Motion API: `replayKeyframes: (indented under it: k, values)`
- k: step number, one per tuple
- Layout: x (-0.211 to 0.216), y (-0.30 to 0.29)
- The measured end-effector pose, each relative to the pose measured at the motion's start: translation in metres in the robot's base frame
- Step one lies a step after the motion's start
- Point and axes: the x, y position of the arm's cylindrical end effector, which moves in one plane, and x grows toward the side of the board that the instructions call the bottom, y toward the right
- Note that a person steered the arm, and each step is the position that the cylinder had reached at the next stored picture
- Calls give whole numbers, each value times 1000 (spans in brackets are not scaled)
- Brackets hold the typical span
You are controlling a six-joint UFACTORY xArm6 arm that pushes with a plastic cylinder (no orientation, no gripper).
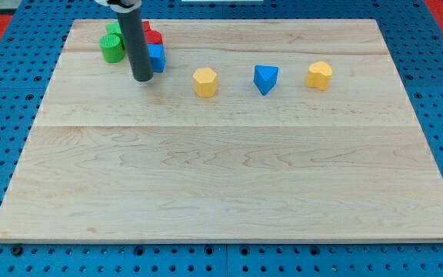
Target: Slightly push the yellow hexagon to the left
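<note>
Two yellow blocks lie in the upper half of the wooden board. One yellow block (204, 81) sits left of centre, and the other yellow block (319, 75), which looks heart-shaped, sits further to the view's right. A blue triangular block (265, 78) lies between them. My tip (142, 79) rests on the board to the left of the left yellow block, clearly apart from it. The rod rises from the tip to the view's top and stands right beside a blue block (157, 58).
A cluster sits at the board's upper left: a green block (112, 46), a red block (152, 35) and the blue block, partly hidden by the rod. The board's top edge (283, 21) borders a blue perforated surface.
</note>
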Motion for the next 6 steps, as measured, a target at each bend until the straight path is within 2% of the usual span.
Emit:
replayKeyframes:
  k: [2,3,4,5,6]
  values:
    - [-19,99]
    - [-3,127]
    - [14,92]
    - [-19,106]
    - [-56,152]
